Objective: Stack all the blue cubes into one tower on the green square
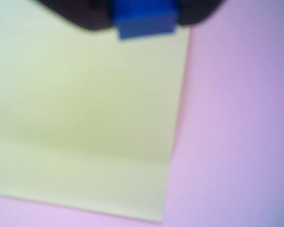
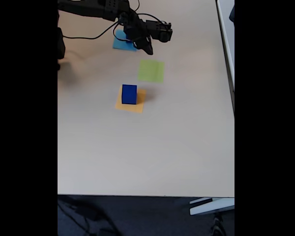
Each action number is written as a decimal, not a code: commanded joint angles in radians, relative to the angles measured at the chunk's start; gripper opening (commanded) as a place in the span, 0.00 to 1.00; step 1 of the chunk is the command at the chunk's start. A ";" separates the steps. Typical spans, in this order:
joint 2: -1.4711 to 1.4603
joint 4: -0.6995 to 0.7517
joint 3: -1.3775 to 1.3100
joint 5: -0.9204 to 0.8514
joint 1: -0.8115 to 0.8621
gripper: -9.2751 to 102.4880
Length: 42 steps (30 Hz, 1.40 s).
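My black pincer (image 2: 148, 48) hangs above the pale worktop (image 2: 147, 147) in the fixed view, and in the wrist view it pinches a small solid dark-blue cube (image 1: 146, 20) between its dark jaws. The flat lime-green paper square (image 2: 151, 71) lies just below and slightly right of the pincer in the fixed view; in the wrist view it spreads right under the held cube. A larger dark-blue cube (image 2: 129, 94) stands apart on an orange-yellow paper square (image 2: 130, 104), so I judge that the tower is not begun.
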 commanded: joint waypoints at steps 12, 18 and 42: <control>0.146 0.051 -0.052 0.179 -0.167 0.09; 0.222 0.051 0.018 0.192 -0.187 0.09; 0.284 0.055 0.176 0.420 -0.314 0.09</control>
